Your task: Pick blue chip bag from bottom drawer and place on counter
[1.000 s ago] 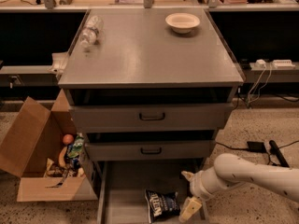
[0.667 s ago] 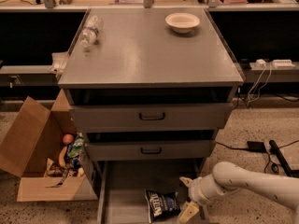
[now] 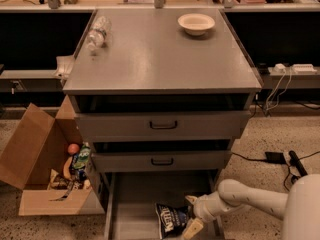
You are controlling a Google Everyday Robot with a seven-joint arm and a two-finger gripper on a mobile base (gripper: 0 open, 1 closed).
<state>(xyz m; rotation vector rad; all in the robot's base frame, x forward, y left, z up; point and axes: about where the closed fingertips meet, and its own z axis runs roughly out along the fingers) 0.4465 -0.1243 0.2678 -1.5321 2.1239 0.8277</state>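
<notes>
One counter (image 3: 160, 59), a grey metal cabinet top, filled the upper centre of the camera view. At 8 o'clock from the cabinet stood one open cardboard box (image 3: 35, 156) of groceries, among them a green-labelled packet (image 3: 80, 159) whose print could not be read.

Below the counter were three drawers. Two grey drawers, the upper (image 3: 120, 126) and the lower (image 3: 120, 162), each showed one black bar handle. The bottom drawer (image 3: 135, 204) was pulled out toward 6 o'clock, with its flat floor exposed.

One white robot arm (image 3: 250, 199) entered from 4 o'clock and reached across the right wall of the bottom drawer.

On the counter lay one clear plastic bottle (image 3: 97, 34) on its side at 10 o'clock and one white bowl (image 3: 196, 23) upright at 1 o'clock, well apart from each other.

One blue chip bag (image 3: 169, 220) lay flat on the floor of the bottom drawer, toward the front right, lettered face up. Its long axis ran roughly from 12 to 6 o'clock, along the drawer's travel. Which end was the bag's top could not be told. White block lettering showed on its face, but no whole word was legible.

The gripper (image 3: 191, 215) sat at 3 o'clock of the bag, just beside its right edge. Its two fingers (image 3: 193, 229) were spread apart and held nothing.
</notes>
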